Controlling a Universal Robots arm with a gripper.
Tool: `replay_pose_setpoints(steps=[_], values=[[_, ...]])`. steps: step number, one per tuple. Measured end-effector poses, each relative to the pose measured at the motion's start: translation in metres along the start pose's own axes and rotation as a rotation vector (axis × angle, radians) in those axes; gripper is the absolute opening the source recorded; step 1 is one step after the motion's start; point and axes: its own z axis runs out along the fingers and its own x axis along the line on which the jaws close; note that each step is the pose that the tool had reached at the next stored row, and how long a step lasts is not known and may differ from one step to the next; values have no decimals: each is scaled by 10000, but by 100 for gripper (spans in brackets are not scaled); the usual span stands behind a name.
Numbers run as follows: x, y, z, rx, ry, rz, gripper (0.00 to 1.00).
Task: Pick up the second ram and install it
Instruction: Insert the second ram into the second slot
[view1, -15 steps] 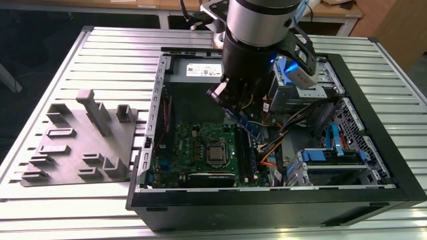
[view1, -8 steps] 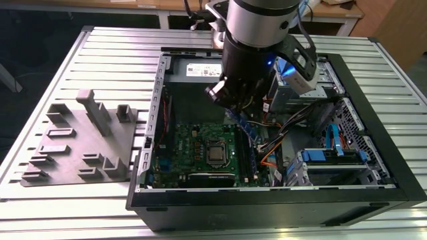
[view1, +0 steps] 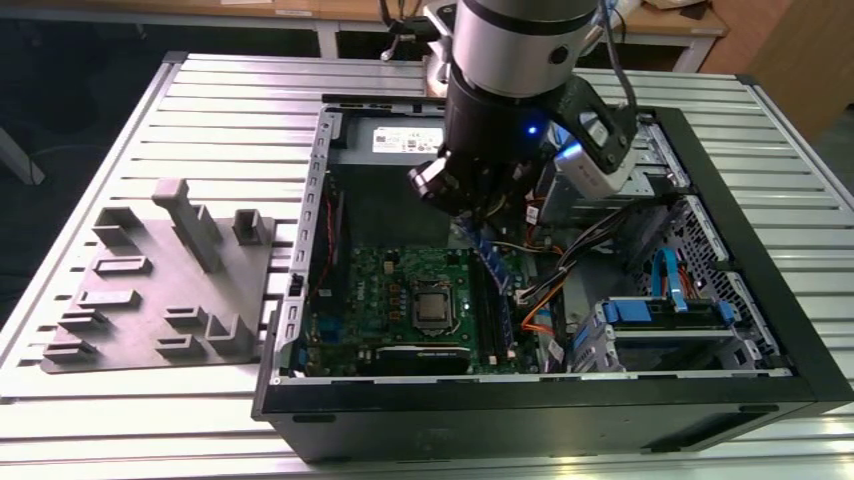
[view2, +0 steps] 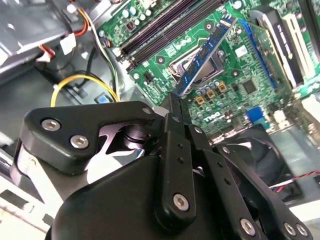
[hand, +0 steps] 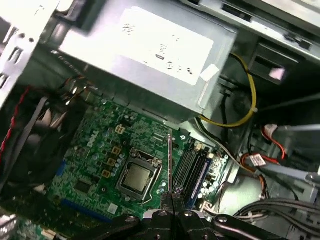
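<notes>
Dark blue, the second ram (view2: 207, 50) hangs over the green motherboard (view2: 165, 62), near its slots (view2: 160, 27), the gripper's (view2: 176, 102) jaws clamped on one end; a tilted descent could jam it.

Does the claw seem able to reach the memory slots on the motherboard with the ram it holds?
Probably yes. The claw, shut on the second ram, hangs above the motherboard; the memory slots lie uncovered, with no cable across them.
</notes>
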Motion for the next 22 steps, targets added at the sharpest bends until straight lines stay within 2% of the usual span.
replay_pose_setpoints(steps=[22], values=[[2, -5, 54, 176, -348, 3976, 8]])
